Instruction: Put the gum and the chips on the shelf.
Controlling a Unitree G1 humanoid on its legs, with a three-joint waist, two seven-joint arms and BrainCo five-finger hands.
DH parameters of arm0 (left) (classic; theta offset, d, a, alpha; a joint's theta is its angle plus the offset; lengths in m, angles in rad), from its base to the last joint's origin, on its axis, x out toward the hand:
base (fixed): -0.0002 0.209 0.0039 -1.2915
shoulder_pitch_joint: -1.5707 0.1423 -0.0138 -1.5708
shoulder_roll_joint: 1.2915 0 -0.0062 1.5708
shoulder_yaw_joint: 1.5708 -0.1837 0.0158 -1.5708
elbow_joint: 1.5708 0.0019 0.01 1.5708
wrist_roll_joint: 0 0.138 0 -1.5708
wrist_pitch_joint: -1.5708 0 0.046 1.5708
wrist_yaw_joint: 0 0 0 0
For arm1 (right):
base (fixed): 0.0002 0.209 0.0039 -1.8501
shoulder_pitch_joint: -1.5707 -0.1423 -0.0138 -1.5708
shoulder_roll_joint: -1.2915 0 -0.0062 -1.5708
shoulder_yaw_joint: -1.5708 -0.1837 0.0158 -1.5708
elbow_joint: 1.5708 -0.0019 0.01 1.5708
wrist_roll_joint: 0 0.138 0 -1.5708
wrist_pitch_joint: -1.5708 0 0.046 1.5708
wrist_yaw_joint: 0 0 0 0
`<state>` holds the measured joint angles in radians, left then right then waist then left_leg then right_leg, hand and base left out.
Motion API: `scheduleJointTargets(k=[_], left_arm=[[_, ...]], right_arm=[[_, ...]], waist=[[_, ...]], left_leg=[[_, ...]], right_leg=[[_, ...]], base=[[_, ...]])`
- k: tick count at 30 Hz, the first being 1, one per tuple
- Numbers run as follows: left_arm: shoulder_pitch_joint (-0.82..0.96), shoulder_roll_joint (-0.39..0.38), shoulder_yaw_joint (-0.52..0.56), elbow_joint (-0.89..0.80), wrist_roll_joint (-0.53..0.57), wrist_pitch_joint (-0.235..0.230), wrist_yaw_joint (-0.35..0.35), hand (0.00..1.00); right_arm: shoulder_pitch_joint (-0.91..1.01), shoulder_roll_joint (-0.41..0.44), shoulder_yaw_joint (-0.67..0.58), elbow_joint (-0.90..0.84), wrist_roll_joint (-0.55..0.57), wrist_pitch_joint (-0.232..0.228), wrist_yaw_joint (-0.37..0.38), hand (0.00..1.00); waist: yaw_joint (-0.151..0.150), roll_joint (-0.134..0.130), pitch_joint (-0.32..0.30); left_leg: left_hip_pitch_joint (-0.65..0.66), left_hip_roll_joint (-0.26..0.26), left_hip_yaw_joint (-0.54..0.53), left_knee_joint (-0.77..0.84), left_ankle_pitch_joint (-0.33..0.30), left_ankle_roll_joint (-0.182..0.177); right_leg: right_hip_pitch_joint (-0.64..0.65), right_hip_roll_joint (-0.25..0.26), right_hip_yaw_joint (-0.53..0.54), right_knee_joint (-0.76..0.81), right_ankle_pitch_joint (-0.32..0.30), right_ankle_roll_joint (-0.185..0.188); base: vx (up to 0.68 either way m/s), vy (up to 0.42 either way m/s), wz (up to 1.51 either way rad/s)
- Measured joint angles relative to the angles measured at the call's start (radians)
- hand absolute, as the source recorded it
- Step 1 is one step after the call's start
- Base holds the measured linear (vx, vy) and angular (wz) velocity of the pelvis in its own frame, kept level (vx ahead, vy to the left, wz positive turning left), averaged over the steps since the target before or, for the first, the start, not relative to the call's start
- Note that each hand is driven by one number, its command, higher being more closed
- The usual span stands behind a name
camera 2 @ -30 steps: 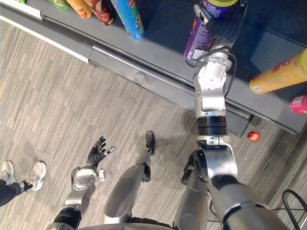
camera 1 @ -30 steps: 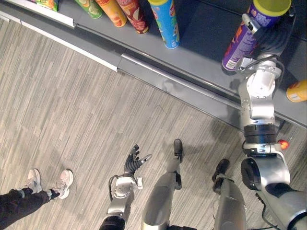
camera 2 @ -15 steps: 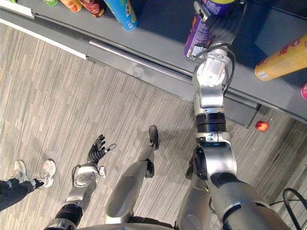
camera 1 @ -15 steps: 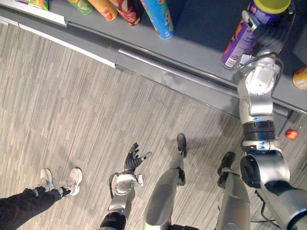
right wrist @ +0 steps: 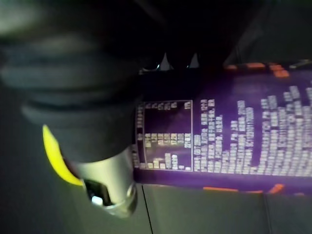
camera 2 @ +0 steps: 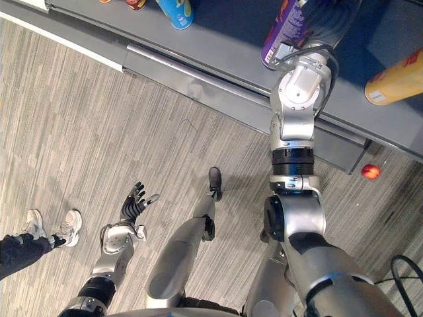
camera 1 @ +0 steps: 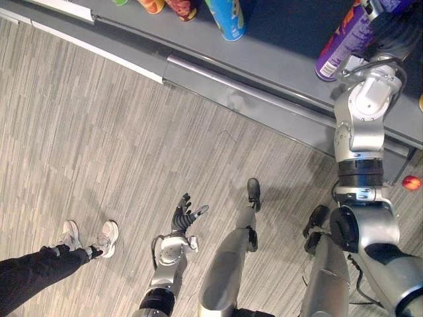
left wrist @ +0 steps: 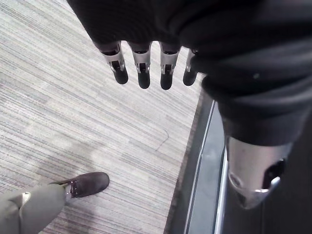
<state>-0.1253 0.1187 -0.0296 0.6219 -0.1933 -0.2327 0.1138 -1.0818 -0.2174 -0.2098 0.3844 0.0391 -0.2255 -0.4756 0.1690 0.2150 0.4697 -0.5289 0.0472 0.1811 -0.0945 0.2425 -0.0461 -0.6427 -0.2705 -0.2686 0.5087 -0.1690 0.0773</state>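
Chips can: glossy purple cylinder w/ fine white print, tilted, at 1 o'clock by smooth grey shelf. R hand wrapped round it, thumb on its side. L hand at 7 o'clock, fingers spread, empty, over striped wood-look floor.

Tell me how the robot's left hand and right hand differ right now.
The left hand hangs low over the floor, while the right hand is up at the shelf. The left hand is open, with its fingers spread, and holds nothing. The right hand is wrapped round the purple chips can on the shelf. Both wear a dark ribbed cover.
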Motion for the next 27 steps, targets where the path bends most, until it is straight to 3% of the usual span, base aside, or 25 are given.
scheduleJointTargets(k=[10,11,23,27], left_arm=[[-0.005,-0.011,0.005,-0.030,0.000,0.000,0.002,0.00],[-0.005,-0.017,0.012,-0.030,0.000,0.001,0.002,0.00],[-0.004,-0.042,0.041,-0.030,0.000,0.001,0.004,0.00],[-0.004,-0.056,0.043,-0.030,0.000,0.002,0.005,0.00]], right_arm=[[0.067,0.057,0.005,-0.098,0.000,-0.008,0.004,1.00],[0.074,0.061,0.009,-0.101,0.000,-0.012,0.005,0.00],[0.171,0.143,0.081,-0.102,0.009,-0.017,0.043,0.00],[0.179,0.157,0.109,-0.103,0.009,-0.017,0.049,0.00]], waist=[[-0.003,0.000,0.000],[-0.004,0.000,0.000],[-0.007,-0.009,-0.003],[-0.025,-0.009,-0.003]], left_leg=[[-0.008,0.000,0.014,0.000,-0.001,-0.001],[-0.007,0.001,0.020,0.000,-0.002,-0.002],[0.012,0.016,0.105,0.000,-0.002,0.000],[0.014,0.018,0.110,0.000,-0.002,0.001]], right_leg=[[-0.019,-0.006,0.002,0.018,0.000,0.000],[-0.019,-0.007,0.003,0.018,0.000,0.000],[-0.010,-0.010,0.006,0.020,0.000,0.000],[-0.007,-0.010,0.006,0.020,0.000,0.000]], base=[[0.00,0.000,0.00],[0.02,-0.015,-0.03],[0.01,-0.008,-0.02],[0.00,0.000,0.00]])
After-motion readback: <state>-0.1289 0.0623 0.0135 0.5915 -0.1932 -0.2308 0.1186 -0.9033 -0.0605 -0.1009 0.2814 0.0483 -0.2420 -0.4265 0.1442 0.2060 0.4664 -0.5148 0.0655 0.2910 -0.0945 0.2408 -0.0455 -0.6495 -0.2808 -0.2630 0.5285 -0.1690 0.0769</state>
